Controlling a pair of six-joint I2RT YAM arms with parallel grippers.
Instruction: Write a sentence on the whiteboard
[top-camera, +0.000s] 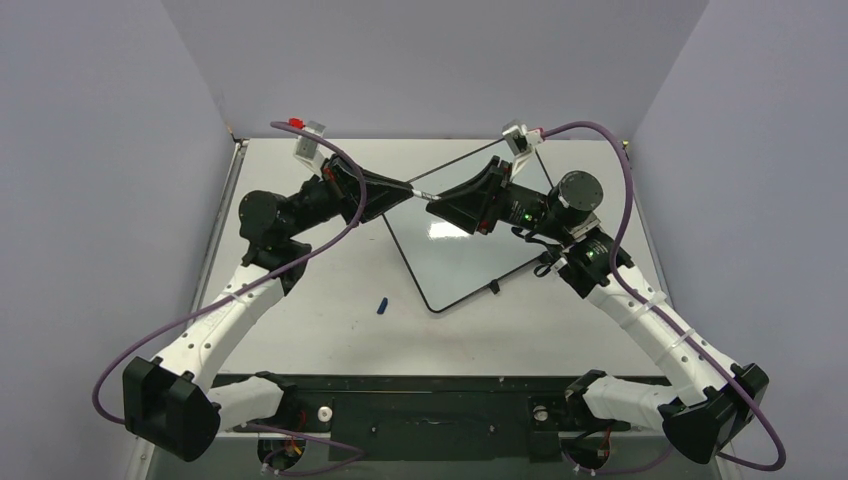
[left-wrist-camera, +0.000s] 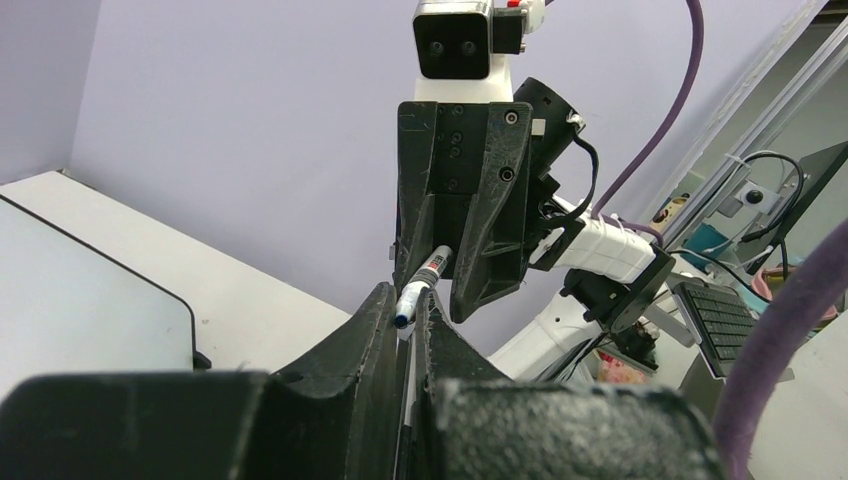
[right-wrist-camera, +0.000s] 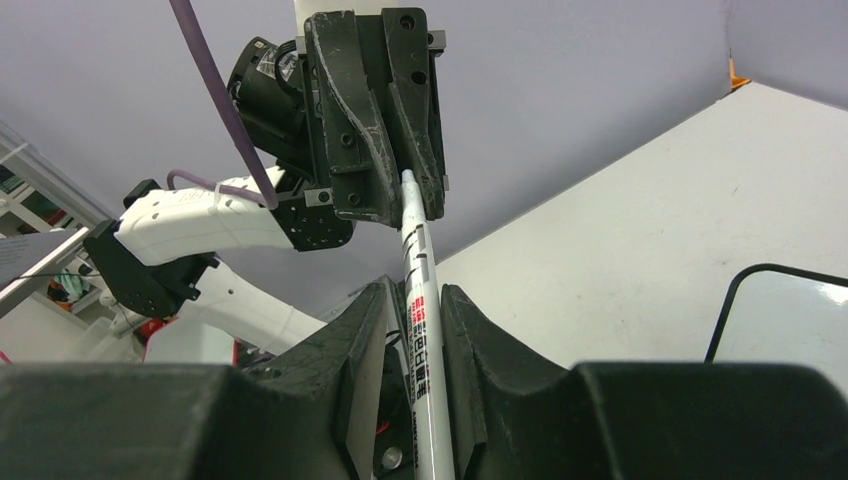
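Bridging both grippers, marker (top-camera: 418, 191) runs left-right above whiteboard (top-camera: 460, 265), which lies blank, turned cornerwise, mid-worktop toward right edge. Its blue end pinched in left gripper (left-wrist-camera: 405, 312); barrel between right gripper's still-open fingers, nearer board. Loose blue cap (top-camera: 382, 305) toward near edge.

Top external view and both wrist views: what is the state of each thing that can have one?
Small black-framed white whiteboard: flat on table, no writing visible.
White-barrelled marker: held in air between both hands.
Left hand: shut on marker.
Right hand: part open around marker.
Small blue cap: lying loose on table.
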